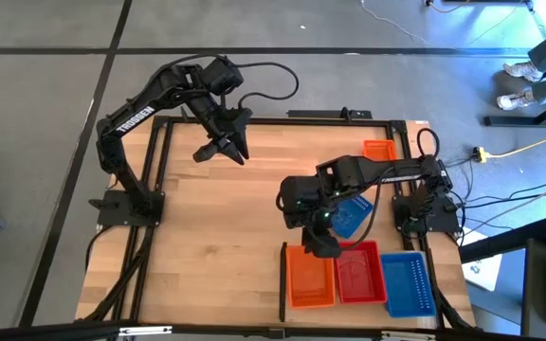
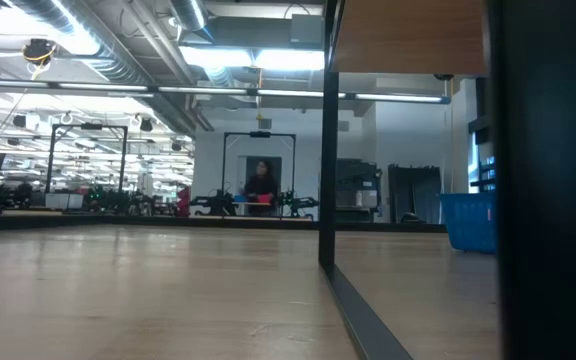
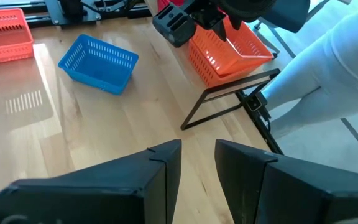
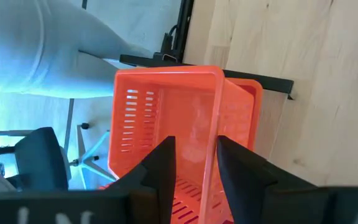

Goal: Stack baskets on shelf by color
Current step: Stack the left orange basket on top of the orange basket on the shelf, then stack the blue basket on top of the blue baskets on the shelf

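Observation:
On the wooden shelf point(image 1: 216, 237), near its front edge, an orange basket point(image 1: 311, 277) sits tilted inside a second orange one. A red basket point(image 1: 358, 272) and a blue basket point(image 1: 408, 284) stand to their right. My right gripper point(image 4: 194, 146) is open just above the top orange basket point(image 4: 166, 112), with its fingers on either side of one wall. Another blue basket point(image 3: 98, 59) lies partly under the right arm, and a single orange basket point(image 1: 379, 150) sits at the far right. My left gripper point(image 1: 224, 150) hangs open above the bare wood left of the middle, holding nothing. My right gripper slants down from above over the top orange basket, its fingers astride the wall's rim point(image 4: 219, 124). The rim runs close along one finger point(image 4: 235, 168). I cannot tell whether it touches. The basket rests tilted in the orange basket below it.
A short black divider strip point(image 1: 282, 282) stands just left of the orange stack. Black frame rails point(image 1: 154, 180) run along the shelf's edges. Bare wood point(image 1: 207, 256) spreads over the left and middle. Cables point(image 1: 500, 152) lie on the floor beyond the right edge. A person point(image 2: 260, 185) shows far back in the room.

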Tool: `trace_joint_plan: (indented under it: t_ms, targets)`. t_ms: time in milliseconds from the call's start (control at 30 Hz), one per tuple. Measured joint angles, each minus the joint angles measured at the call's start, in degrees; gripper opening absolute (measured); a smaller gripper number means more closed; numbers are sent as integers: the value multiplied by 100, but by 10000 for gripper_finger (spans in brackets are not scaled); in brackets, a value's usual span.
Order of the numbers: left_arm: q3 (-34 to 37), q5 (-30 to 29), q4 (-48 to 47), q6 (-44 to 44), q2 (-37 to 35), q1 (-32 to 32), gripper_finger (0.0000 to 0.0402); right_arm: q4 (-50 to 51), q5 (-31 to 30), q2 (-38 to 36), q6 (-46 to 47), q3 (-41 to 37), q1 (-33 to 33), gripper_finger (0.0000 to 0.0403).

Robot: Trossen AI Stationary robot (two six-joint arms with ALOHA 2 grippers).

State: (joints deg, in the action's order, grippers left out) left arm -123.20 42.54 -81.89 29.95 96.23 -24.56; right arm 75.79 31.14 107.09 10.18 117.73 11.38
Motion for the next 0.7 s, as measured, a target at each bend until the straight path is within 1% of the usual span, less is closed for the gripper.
trace_joint_plan:
  t_ms: [233, 400, 600, 700]
  targets:
    - [0, -2, 0, 0, 0, -2, 89, 44, -50, -45, -22, 153, -59, 114]
    - [1, -4, 0, 0, 0, 0, 89, 40, -688, -57, 0, 330, -60, 114]
    - [0, -12, 0, 17, 0, 0, 89, 66, -792, -39, -119, 330, -60, 114]
    - [0, -130, 1, 9, 0, -7, 89, 256, -1065, -143, -332, 326, -59, 114]
